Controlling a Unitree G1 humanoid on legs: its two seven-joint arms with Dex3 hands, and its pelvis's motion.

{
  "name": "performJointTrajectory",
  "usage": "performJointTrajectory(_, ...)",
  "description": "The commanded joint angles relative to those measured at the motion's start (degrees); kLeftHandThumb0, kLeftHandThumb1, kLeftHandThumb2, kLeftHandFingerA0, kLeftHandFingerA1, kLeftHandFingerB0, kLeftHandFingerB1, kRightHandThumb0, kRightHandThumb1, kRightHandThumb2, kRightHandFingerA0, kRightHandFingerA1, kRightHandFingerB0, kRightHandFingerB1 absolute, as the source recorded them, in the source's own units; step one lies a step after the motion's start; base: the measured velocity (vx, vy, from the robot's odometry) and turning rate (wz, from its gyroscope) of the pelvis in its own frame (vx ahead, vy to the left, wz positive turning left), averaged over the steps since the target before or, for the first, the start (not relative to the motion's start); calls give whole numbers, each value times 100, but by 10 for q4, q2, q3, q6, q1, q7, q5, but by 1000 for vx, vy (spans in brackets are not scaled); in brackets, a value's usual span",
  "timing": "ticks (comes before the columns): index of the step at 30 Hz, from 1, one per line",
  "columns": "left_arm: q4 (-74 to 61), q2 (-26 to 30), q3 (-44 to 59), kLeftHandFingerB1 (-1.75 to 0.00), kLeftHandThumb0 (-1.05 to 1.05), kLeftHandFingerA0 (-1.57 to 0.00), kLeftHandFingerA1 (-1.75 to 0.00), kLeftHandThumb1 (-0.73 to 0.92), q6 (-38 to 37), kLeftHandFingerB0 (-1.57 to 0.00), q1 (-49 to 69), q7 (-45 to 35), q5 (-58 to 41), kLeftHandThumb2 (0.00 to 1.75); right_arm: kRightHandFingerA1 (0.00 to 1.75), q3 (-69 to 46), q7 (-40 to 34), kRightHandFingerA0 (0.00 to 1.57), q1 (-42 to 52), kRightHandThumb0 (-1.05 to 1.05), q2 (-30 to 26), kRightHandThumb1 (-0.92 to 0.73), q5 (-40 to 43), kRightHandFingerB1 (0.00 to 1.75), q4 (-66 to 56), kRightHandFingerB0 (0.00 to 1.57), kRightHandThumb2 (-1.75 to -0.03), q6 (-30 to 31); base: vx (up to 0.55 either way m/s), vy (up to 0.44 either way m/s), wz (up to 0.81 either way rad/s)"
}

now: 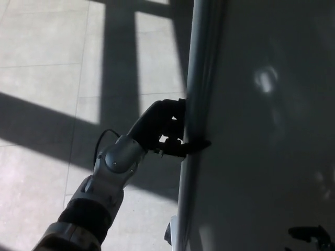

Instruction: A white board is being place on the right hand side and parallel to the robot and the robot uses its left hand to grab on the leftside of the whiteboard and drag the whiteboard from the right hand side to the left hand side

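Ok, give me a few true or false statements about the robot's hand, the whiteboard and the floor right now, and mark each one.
1. The left hand is closed on the whiteboard's left edge. True.
2. The right hand is also gripping the board. False: no right hand shows in the picture.
3. The floor is tiled, with sunlit patches and shadow bands. True.
4. The whiteboard fills the left side of the picture. False: it fills the right side.
5. The left hand hangs open, away from the board. False: its fingers wrap the frame.
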Motion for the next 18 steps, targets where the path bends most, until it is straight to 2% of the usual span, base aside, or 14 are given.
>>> performJointTrajectory(1, 43, 57, 45, -54, -12, -108, -72, 69, 9, -93, 30, -1, -24, 67, 116, -2, -3, 90, 4, -105, -4, -68, 4, 115, 2, 0, -69, 7, 0, 0, 0)
performJointTrajectory(4, 54, 68, 55, -54, -12, -107, -73, 69, 2, -92, 28, -4, -25, 67, 119, 0, -6, 87, 4, -105, -5, -68, 1, 114, 3, 0, -69, 8, 0, 0, 0)
performJointTrajectory(5, 61, 75, 61, -54, -11, -105, -74, 69, -3, -92, 27, -11, -28, 67, 118, 0, -6, 93, 4, -105, -4, -70, 0, 108, 3, 2, -66, 9, 0, 0, 0)
performJointTrajectory(8, 73, 96, 82, -55, -11, -101, -73, 70, 8, -91, 20, -17, -41, 67, 112, -3, -1, 101, 5, -105, -3, -70, 4, 108, 3, 2, -66, 9, 0, 0, 0)
performJointTrajectory(9, 76, 101, 86, -55, -11, -102, -72, 70, 12, -91, 18, -14, -42, 67, 117, -2, -1, 98, 5, -105, -3, -70, 3, 111, 3, 2, -63, 8, 0, 0, 0)
performJointTrajectory(11, 77, 117, 93, -54, -11, -103, -70, 72, 10, -90, 13, -15, -41, 64, 128, 2, -7, 64, 4, -105, -3, -71, -2, 112, 2, 2, -67, 8, 0, 0, 0)
performJointTrajectory(13, 84, 130, 106, -55, -10, -104, -70, 72, 8, -90, 9, -22, -51, 64, 129, 6, -9, 63, 4, -105, -4, -72, -5, 110, 1, 0, -67, 9, 0, 0, 0)
performJointTrajectory(14, 89, 135, 112, -55, -10, -105, -70, 71, 5, -90, 8, -19, -52, 64, 127, 6, -9, 75, 4, -105, -4, -71, -5, 114, 1, 0, -67, 8, 0, 0, 0)
performJointTrajectory(15, 93, 141, 114, -55, -10, -104, -70, 71, 0, -90, 7, -18, -51, 64, 119, 5, -8, 86, 4, -105, -4, -47, -2, 86, 1, 13, -108, 7, 0, 0, 0)
performJointTrajectory(16, 96, 147, 114, -55, -10, -104, -70, 71, -7, -90, 6, -19, -48, 64, 119, 3, -5, 86, 5, -105, -3, -47, 1, 86, 1, 13, -108, 6, 0, 0, 0)
performJointTrajectory(17, 99, 156, 115, -53, -11, -105, -69, 71, -3, -89, 5, -8, -44, 62, 116, 3, -8, 89, 5, -105, -3, -69, 0, 117, 1, 0, -69, 7, 0, 0, 0)
performJointTrajectory(18, 105, 168, 124, -53, -14, -108, -71, 70, -4, -88, 4, -10, -51, 62, 118, 3, -5, 80, 5, -105, -4, -73, 1, 112, 3, 1, -65, 7, 0, 0, 0)
